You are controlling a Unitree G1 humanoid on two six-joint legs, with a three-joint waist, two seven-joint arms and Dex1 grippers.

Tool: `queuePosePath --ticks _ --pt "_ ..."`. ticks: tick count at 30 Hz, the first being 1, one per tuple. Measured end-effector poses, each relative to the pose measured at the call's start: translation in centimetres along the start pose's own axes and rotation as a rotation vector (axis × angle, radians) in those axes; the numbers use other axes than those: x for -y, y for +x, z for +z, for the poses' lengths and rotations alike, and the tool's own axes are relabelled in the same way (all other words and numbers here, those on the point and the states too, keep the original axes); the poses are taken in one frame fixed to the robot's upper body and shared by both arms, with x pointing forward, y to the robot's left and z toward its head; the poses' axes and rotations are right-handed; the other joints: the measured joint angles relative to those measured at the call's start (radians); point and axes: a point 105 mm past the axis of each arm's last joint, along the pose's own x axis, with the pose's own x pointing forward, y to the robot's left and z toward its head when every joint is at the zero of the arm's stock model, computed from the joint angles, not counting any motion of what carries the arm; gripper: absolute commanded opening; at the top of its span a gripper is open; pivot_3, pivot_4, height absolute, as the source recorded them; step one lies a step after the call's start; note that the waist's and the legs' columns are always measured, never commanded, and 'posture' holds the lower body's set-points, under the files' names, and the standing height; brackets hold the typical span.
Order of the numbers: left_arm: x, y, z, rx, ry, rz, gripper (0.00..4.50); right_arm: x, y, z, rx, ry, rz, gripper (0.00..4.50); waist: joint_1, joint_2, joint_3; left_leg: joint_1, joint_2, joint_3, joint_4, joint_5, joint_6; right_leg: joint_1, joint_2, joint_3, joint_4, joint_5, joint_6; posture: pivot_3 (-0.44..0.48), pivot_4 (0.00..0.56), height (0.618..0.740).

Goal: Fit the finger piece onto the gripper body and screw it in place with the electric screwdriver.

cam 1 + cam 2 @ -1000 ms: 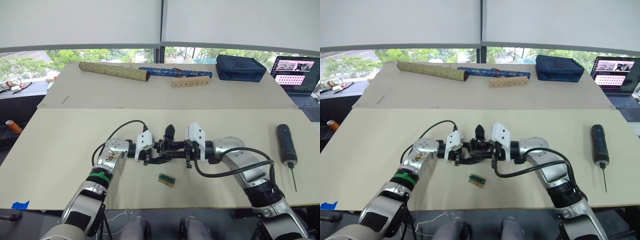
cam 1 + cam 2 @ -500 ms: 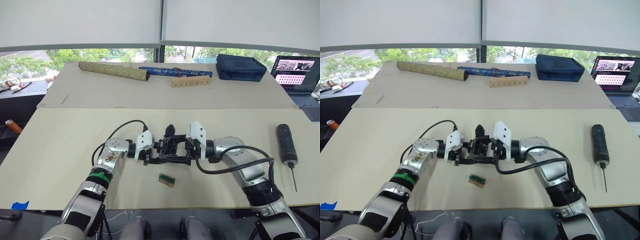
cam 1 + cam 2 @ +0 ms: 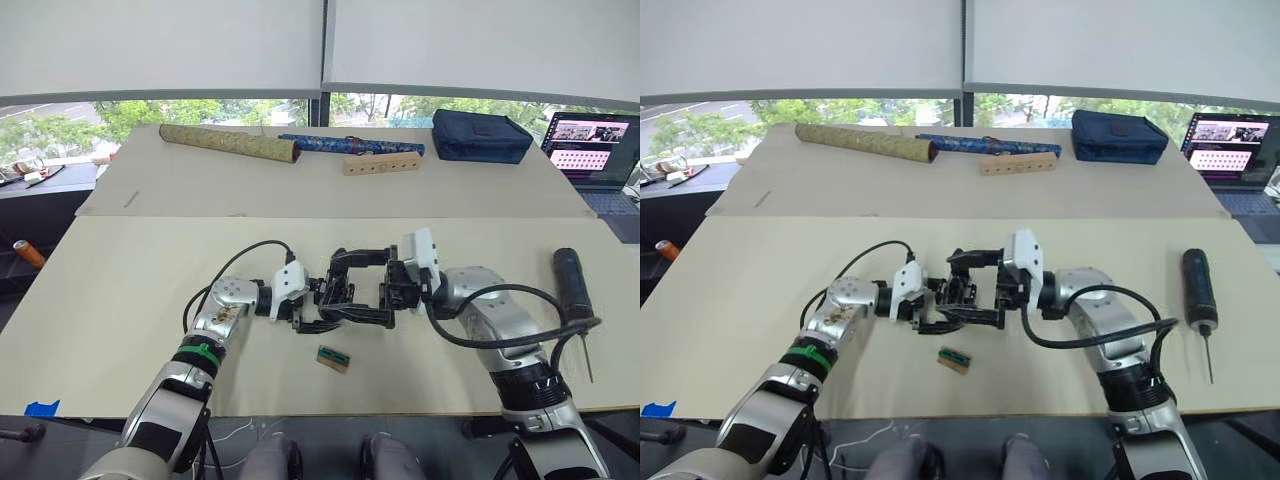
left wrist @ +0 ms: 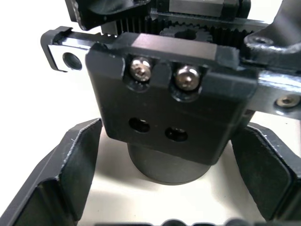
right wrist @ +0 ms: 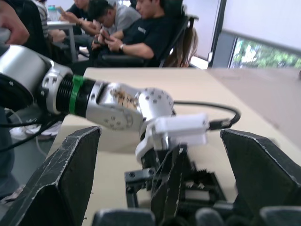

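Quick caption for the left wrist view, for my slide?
Gripper body between the open left gripper fingers, two screws on its face.

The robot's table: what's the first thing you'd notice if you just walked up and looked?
Both grippers meet at the near middle of the table: the left gripper around the black gripper body, the right gripper open beside it. The electric screwdriver lies alone on the robot's far right, and a small green-and-tan block sits just nearer the robot than the grippers.

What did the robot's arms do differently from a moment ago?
The right gripper has risen a little, its fingers now open around the gripper body. The left gripper stayed at the gripper body. The electric screwdriver and the small green-and-tan block have not moved.
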Motion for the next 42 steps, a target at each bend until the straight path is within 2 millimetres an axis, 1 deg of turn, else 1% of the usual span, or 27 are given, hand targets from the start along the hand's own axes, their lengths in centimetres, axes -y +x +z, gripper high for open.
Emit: queuePosePath --ticks 2,6,8,10,12,13,15,16,19,21,24,26,29,30,31,33,34,36,37,40,42 --pt "0.1 -0.6 -0.2 0.004 0.000 0.010 4.48 -0.1 -0.7 0.4 0.001 -0.015 -0.004 4.50 -0.006 0.000 0.000 0.001 0.001 0.000 -0.002 0.000 -0.001 0.000 0.000 0.000 0.000 0.000 0.000 0.000 0.150 0.740" --pt "0.5 -3.2 -0.9 -0.005 -0.014 0.036 4.48 -0.2 -2.8 1.1 -0.005 -0.034 -0.054 4.50 -0.022 0.000 0.000 0.005 0.002 0.002 -0.012 0.003 -0.004 -0.001 0.001 0.000 0.000 0.000 -0.001 0.000 0.150 0.740" --pt "0.7 -5.0 -1.2 -0.005 -0.025 0.060 4.48 -0.5 -4.1 1.6 -0.007 -0.032 -0.095 4.50 -0.023 0.000 0.000 0.006 0.005 0.002 -0.013 0.003 -0.007 -0.002 0.003 0.000 0.000 -0.001 -0.003 0.000 0.150 0.740" --pt "1.0 -7.2 -1.6 0.009 -0.059 0.093 4.48 -1.0 -5.8 2.0 -0.041 -0.026 -0.141 4.50 -0.021 0.000 0.000 0.006 0.008 0.003 -0.014 0.003 -0.009 -0.002 0.005 -0.002 0.000 -0.002 -0.004 0.000 0.150 0.740" --pt "1.5 -9.3 -2.0 0.014 -0.096 0.115 4.48 -1.2 -7.7 2.0 -0.075 -0.021 -0.225 4.50 -0.016 0.000 0.000 0.005 0.008 0.003 -0.014 0.003 -0.009 -0.002 0.005 -0.002 -0.001 -0.003 -0.005 0.000 0.150 0.740" --pt "1.8 -10.3 -1.8 0.025 -0.102 0.121 4.48 -1.4 -8.8 1.8 -0.094 -0.019 -0.282 4.50 -0.012 0.000 0.001 0.004 0.008 0.003 -0.013 0.002 -0.009 -0.003 0.004 -0.002 -0.002 -0.003 -0.005 0.000 0.150 0.740" --pt "2.2 -11.5 -1.0 0.041 -0.097 0.122 4.48 -1.9 -10.9 1.3 -0.134 -0.003 -0.380 4.50 0.002 0.000 0.002 0.003 0.008 0.003 -0.013 0.001 -0.007 -0.002 0.004 -0.002 -0.005 -0.003 -0.005 0.000 0.150 0.740" --pt "2.3 -12.0 -0.4 0.044 -0.085 0.122 4.48 -2.2 -11.8 1.1 -0.148 0.005 -0.437 4.50 0.011 0.000 0.002 0.001 0.008 0.002 -0.012 0.001 -0.006 -0.002 0.004 -0.002 -0.006 -0.002 -0.006 0.000 0.150 0.740" --pt "2.2 -13.4 2.2 0.066 -0.033 0.131 4.48 -2.3 -15.7 1.2 -0.145 0.008 -0.698 4.50 0.025 0.000 0.003 0.000 0.007 0.002 -0.010 0.001 -0.006 -0.001 0.004 -0.002 -0.010 0.000 -0.007 0.000 0.150 0.740" --pt "2.4 -13.7 3.9 0.096 -0.001 0.110 4.48 -3.0 -18.1 0.9 -0.169 0.001 -0.826 4.50 0.027 0.000 0.003 0.001 0.007 0.003 -0.011 0.000 -0.006 0.000 0.004 -0.002 -0.010 0.000 -0.006 0.000 0.150 0.740" --pt "3.2 -13.7 5.4 0.117 0.012 0.042 4.48 -4.5 -21.4 0.5 -0.196 -0.002 -1.007 4.50 0.022 0.001 0.003 0.001 0.007 0.003 -0.011 0.001 -0.007 -0.001 0.005 -0.001 -0.010 -0.001 -0.006 0.000 0.150 0.740" --pt "3.4 -13.6 6.3 0.150 0.000 0.025 4.48 -5.9 -23.1 0.1 -0.227 0.007 -1.096 4.50 0.019 0.001 0.003 0.002 0.008 0.003 -0.012 0.002 -0.009 -0.001 0.006 -0.001 -0.010 -0.001 -0.006 0.000 0.150 0.740" --pt "3.1 -13.4 7.5 0.183 -0.011 0.028 4.48 -8.0 -25.5 -0.2 -0.266 0.007 -1.247 4.50 0.017 0.001 0.003 0.002 0.008 0.003 -0.012 0.003 -0.010 -0.001 0.008 -0.001 -0.009 -0.001 -0.006 0.000 0.150 0.740" --pt "2.8 -13.3 8.2 0.204 -0.013 0.038 4.48 -8.7 -26.3 -0.3 -0.273 0.010 -1.311 4.50 0.017 0.001 0.003 0.002 0.008 0.002 -0.013 0.003 -0.010 -0.001 0.008 -0.001 -0.009 -0.001 -0.006 0.000 0.150 0.740" --pt "2.3 -13.1 9.3 0.252 -0.022 0.059 4.48 -9.6 -27.3 -0.6 -0.271 0.021 -1.399 4.50 0.019 0.001 0.003 0.002 0.009 0.002 -0.013 0.003 -0.010 0.000 0.008 -0.001 -0.009 -0.001 -0.006 0.000 0.150 0.740" --pt "1.9 -12.9 10.7 0.306 -0.019 0.076 4.48 -10.8 -28.1 -1.2 -0.282 0.055 -1.480 4.50 0.014 0.001 0.003 0.002 0.008 0.002 -0.013 0.003 -0.010 0.000 0.008 0.001 -0.009 -0.001 -0.006 0.000 0.150 0.740" --pt "1.9 -12.8 11.1 0.314 -0.015 0.075 4.48 -11.1 -28.2 -1.6 -0.292 0.071 -1.499 4.50 0.012 0.002 0.003 0.003 0.008 0.003 -0.013 0.003 -0.010 0.000 0.008 0.002 -0.009 -0.001 -0.006 0.000 0.150 0.740" --pt "2.1 -12.6 11.5 0.315 -0.017 0.071 4.48 -10.9 -28.7 -1.5 -0.287 0.073 -1.549 4.50 0.001 0.003 0.003 0.006 0.008 0.005 -0.014 0.003 -0.010 0.000 0.009 0.006 -0.009 -0.001 -0.006 0.000 0.150 0.740" --pt "2.3 -12.5 11.6 0.318 -0.021 0.063 4.48 -10.5 -29.0 -1.4 -0.280 0.073 -1.576 4.50 -0.006 0.003 0.003 0.006 0.008 0.006 -0.014 0.003 -0.010 0.000 0.009 0.006 -0.008 -0.001 -0.006 0.000 0.150 0.740" --pt "2.8 -12.2 12.1 0.321 -0.013 0.038 4.48 -8.2 -29.8 -0.5 -0.317 0.068 -1.595 4.50 -0.013 0.003 0.003 0.007 0.008 0.008 -0.014 0.003 -0.010 -0.001 0.009 0.010 -0.008 -0.001 -0.006 0.000 0.150 0.740" --pt "3.1 -12.2 12.3 0.323 -0.012 0.027 4.48 -5.7 -30.1 0.3 -0.310 0.085 -1.579 4.50 -0.014 0.003 0.003 0.007 0.008 0.008 -0.014 0.003 -0.010 -0.001 0.010 0.011 -0.008 -0.001 -0.007 0.000 0.150 0.740"
